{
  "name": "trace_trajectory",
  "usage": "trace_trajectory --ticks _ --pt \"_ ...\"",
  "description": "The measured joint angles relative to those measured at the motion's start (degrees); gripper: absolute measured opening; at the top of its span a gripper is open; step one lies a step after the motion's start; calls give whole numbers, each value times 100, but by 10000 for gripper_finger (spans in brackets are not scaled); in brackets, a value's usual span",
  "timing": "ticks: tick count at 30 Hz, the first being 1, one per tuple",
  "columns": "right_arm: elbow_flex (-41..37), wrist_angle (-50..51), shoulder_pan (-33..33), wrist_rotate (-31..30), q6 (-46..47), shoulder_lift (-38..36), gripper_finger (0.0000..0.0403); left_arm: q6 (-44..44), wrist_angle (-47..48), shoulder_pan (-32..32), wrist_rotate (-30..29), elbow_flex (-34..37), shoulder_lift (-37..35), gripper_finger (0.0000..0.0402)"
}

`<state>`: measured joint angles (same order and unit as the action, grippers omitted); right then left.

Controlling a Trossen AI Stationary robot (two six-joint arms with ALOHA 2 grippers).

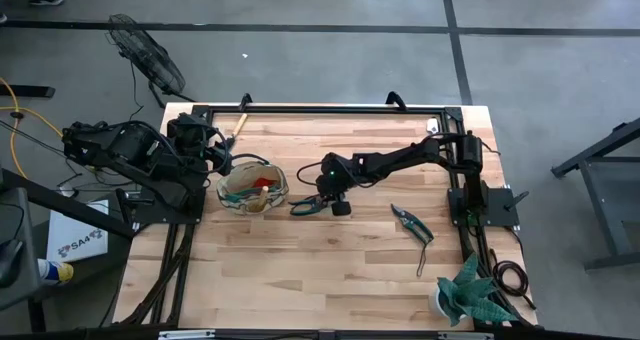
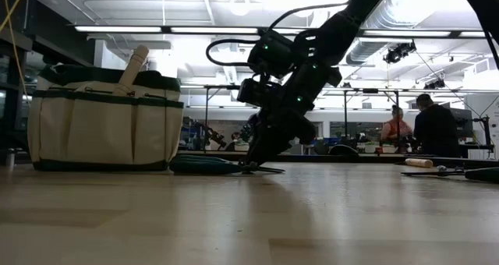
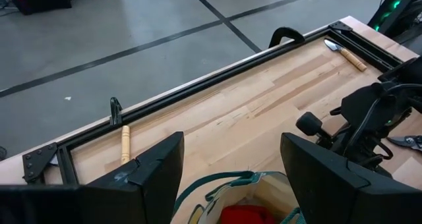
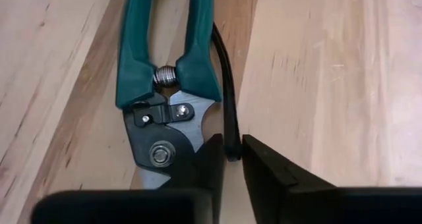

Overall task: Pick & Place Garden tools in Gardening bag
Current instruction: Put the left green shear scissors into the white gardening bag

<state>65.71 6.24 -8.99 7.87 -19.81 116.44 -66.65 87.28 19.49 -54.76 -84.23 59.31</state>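
The beige gardening bag [image 1: 252,188] with green trim stands on the table left of centre, with a red item [image 3: 247,214] and a wooden handle [image 2: 134,66] inside it. My left gripper [image 3: 231,178] is open and empty, just above the bag's far-left rim. The green-handled pruning shears [image 1: 303,207] lie flat on the table right of the bag. My right gripper [image 4: 232,168] points down at their blade end, closing. Dark pruners [image 1: 412,223] lie flat farther right. My right gripper comes from above, pointing down, at the shears' blade end. A thin black loop [image 4: 229,128] beside the blade runs into the narrow gap between the two fingers. One finger [image 4: 204,171] covers the blade tip. The shears lie flat on the table [image 2: 210,165].
A wooden-handled trowel [image 3: 346,55] lies by the far right rail and a wooden handle [image 3: 125,143] by the far left rail. A white pot with a green spiky plant [image 1: 470,292] stands at the near right corner. Black frame rails [image 1: 320,108] edge the table.
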Motion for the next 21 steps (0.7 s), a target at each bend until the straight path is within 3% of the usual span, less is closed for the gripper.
trace_trajectory --ticks 6,21 --pt "2 193 4 -45 0 9 9 0 -1 0 3 0 0 246" --pt "445 1133 223 -621 1574 -439 5 -9 -8 0 36 0 0 246"
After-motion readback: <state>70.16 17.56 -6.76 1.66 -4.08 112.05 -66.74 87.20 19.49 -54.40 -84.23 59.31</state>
